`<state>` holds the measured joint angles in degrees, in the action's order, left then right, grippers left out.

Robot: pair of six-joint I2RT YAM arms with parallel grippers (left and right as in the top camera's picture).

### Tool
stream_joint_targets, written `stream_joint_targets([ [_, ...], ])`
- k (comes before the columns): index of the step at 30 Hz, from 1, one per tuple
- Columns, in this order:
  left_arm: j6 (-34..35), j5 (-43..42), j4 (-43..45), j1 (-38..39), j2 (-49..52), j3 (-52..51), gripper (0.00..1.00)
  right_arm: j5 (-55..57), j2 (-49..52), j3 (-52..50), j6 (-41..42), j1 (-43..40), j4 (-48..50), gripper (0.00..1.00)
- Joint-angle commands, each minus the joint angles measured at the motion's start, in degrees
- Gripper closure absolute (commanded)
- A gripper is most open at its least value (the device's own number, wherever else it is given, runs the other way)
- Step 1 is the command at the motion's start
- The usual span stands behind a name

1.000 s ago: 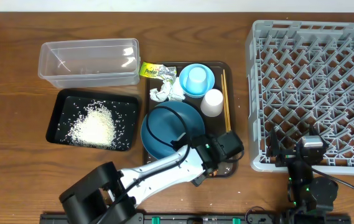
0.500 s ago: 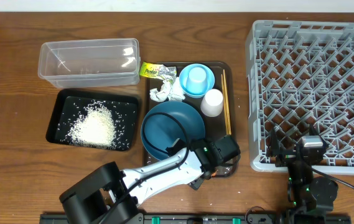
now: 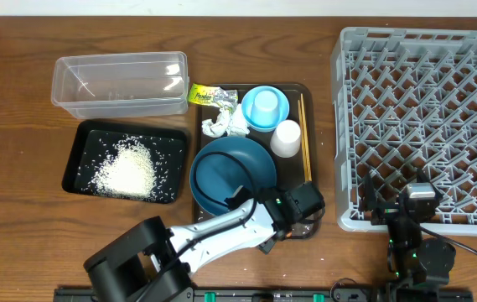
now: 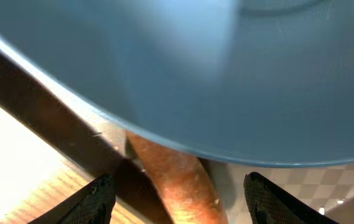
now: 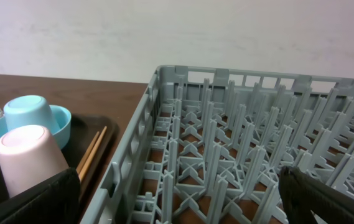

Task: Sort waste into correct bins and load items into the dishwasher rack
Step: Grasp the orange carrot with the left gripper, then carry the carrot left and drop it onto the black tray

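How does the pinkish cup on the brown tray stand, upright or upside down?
Upside down. In the right wrist view the pinkish cup has its closed base on top and its wider end below.

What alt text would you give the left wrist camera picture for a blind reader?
Close-up of a small orange carrot lying by the rim of a dark brown tray, its far end hidden behind a large blue dish that fills the top. The left tool stands open, a black fingertip on each side of the carrot.
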<state>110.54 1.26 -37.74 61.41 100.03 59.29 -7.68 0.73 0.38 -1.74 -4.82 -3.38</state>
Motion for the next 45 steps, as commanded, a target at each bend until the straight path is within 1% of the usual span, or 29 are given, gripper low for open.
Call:
stream_joint_targets([
  [1, 0.52, 1.40, 0.57, 0.07, 2.54, -0.48, 0.31, 0.15, -0.09, -0.07, -0.46, 1.14, -0.26, 0.01],
  [8, 0.52, 1.62, 0.98, 0.07, 2.54, -0.48, 0.32, 0.15, -0.09, -0.07, -0.46, 1.14, -0.26, 0.01],
  [9, 0.52, 1.60, 0.98, 0.07, 2.54, -0.48, 0.33, 0.15, -0.09, -0.07, -0.46, 1.14, -0.26, 0.01],
  [10, 0.46, 1.57, 0.96, 0.09, 2.54, -0.48, 0.37, 0.15, -0.09, -0.07, -0.46, 1.14, -0.26, 0.01],
  [12, -1.05, 1.16, 0.98, 0.09, 2.54, -0.48, 0.52, 0.15, -0.09, -0.07, -0.46, 1.14, -0.26, 0.01],
  [13, -1.73, 0.92, 0.98, 0.09, 2.54, -0.48, 0.55, 0.15, -0.09, -0.07, -0.46, 1.14, -0.26, 0.01],
  [15, -2.93, 0.90, 0.98, 0.09, 2.54, -0.48, 0.57, 0.15, -0.09, -0.07, -0.46, 1.14, -0.26, 0.01],
  [21, -4.94, 0.52, 1.05, 0.07, 2.49, -0.46, 0.57, 0.15, -0.09, -0.07, -0.46, 1.14, -0.26, 0.01],
  [23, -5.77, -0.79, 1.22, 0.07, 2.32, -0.37, 0.58, 0.15, -0.09, -0.07, -0.46, 1.14, -0.26, 0.01],
  [24, -5.73, -1.70, 1.29, 0.07, 2.12, -0.35, 0.60, 0.15, -0.09, -0.07, -0.46, 1.14, -0.26, 0.01],
  [27, -5.75, -2.12, 2.25, 0.07, 1.25, -0.31, 0.69, 0.15, -0.09, -0.07, -0.46, 1.14, -0.26, 0.01],
  [34, -5.77, -2.38, 3.56, 0.07, 0.70, -0.31, 0.69, 0.15, -0.09, -0.07, -0.46, 1.14, -0.26, 0.01],
  [38, -5.75, -6.62, 4.96, 0.07, 0.26, -0.28, 0.69, 0.15, -0.09, -0.07, -0.48, 1.14, -0.26, 0.01],
  [45, -5.75, -12.85, 10.73, 0.07, -2.49, -0.24, 0.71, 0.15, -0.09, -0.07, -0.46, 1.14, -0.26, 0.01],
])
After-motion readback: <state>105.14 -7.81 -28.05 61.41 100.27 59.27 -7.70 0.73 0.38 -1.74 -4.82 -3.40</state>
